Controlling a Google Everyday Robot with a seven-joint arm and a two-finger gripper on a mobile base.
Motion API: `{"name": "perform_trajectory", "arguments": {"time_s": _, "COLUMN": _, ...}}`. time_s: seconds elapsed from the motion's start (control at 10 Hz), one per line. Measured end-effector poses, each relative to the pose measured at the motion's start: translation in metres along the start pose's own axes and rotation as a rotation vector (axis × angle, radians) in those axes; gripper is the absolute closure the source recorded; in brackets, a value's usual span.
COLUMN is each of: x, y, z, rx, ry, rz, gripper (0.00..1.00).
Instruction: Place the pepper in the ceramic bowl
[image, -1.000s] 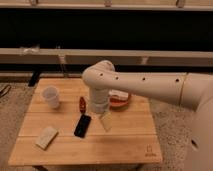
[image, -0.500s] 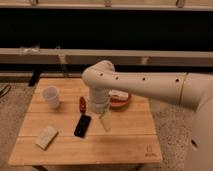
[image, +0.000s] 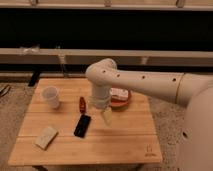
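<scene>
The pepper (image: 82, 103), small, dark red and glossy, lies on the wooden table (image: 120, 137) between the white cup and the arm. The ceramic bowl (image: 121, 99), terracotta with a whitish object inside, sits at the back right of the table, partly hidden behind my arm. My gripper (image: 106, 117) hangs from the white arm well above the table, to the right of the pepper and the black phone, in front of the bowl. It holds nothing that I can see.
A white plastic cup (image: 51, 96) stands at the table's left. A flat black phone (image: 82, 125) lies in front of the pepper. A pale rectangular sponge-like block (image: 46, 137) lies at the front left. A rail and dark wall run behind the table.
</scene>
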Motion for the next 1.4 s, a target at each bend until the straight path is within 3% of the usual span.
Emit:
{"name": "perform_trajectory", "arguments": {"time_s": 0.3, "x": 0.040, "y": -0.039, "z": 0.010, "rx": 0.062, "ry": 0.002, "rz": -0.100, "gripper": 0.20}}
{"name": "perform_trajectory", "arguments": {"time_s": 0.6, "x": 0.050, "y": -0.054, "z": 0.019, "rx": 0.103, "ry": 0.008, "rz": -0.165, "gripper": 0.20}}
{"name": "perform_trajectory", "arguments": {"time_s": 0.8, "x": 0.048, "y": -0.061, "z": 0.025, "rx": 0.087, "ry": 0.027, "rz": -0.200, "gripper": 0.20}}
{"name": "perform_trajectory", "arguments": {"time_s": 1.3, "x": 0.036, "y": -0.134, "z": 0.070, "rx": 0.012, "ry": 0.078, "rz": -0.377, "gripper": 0.20}}
{"name": "perform_trajectory", "arguments": {"time_s": 1.4, "x": 0.038, "y": -0.137, "z": 0.075, "rx": -0.003, "ry": 0.090, "rz": -0.402, "gripper": 0.20}}
